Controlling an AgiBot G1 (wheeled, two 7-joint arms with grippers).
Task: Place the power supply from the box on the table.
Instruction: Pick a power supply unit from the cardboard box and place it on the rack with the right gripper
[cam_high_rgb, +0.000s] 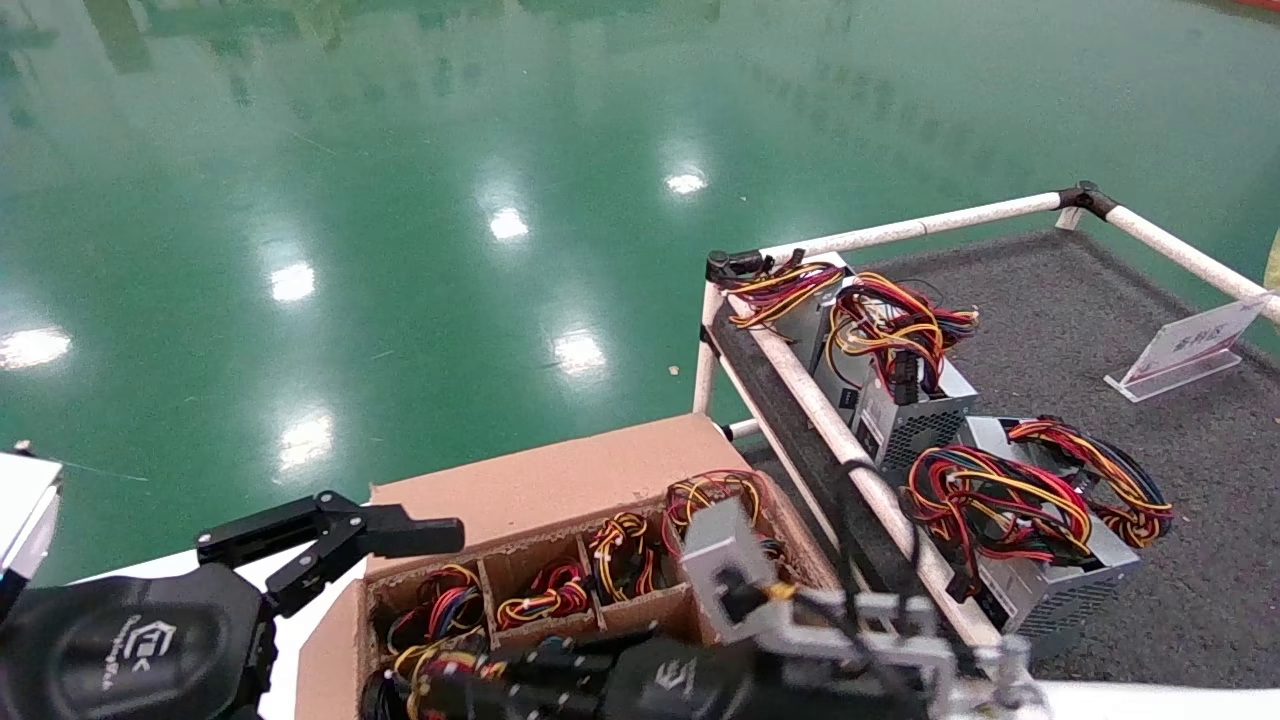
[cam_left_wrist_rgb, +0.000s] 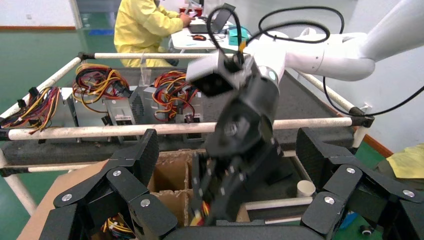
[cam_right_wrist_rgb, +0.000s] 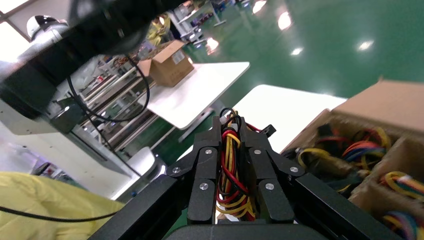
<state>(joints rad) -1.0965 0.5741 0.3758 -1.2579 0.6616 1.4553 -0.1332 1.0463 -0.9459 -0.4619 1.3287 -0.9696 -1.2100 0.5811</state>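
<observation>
The cardboard box (cam_high_rgb: 560, 480) stands below me, its cells holding coiled wires. My right gripper (cam_right_wrist_rgb: 231, 132) is shut on a red, yellow and black wire bundle (cam_right_wrist_rgb: 230, 175) of a power supply over the box's near cells; the supply's metal body is hidden. In the head view this gripper (cam_high_rgb: 470, 680) is low at the bottom edge. My left gripper (cam_high_rgb: 335, 535) hangs open and empty beside the box's left corner. The grey table (cam_high_rgb: 1060, 320) lies to the right with three power supplies (cam_high_rgb: 1040, 520) on it.
A white pipe rail (cam_high_rgb: 850, 450) runs between box and table, raised above the felt. A white sign holder (cam_high_rgb: 1185, 350) stands at the table's far right. A paper cup (cam_left_wrist_rgb: 306, 188) sits near the rail. A person in yellow (cam_left_wrist_rgb: 145, 30) works beyond the table.
</observation>
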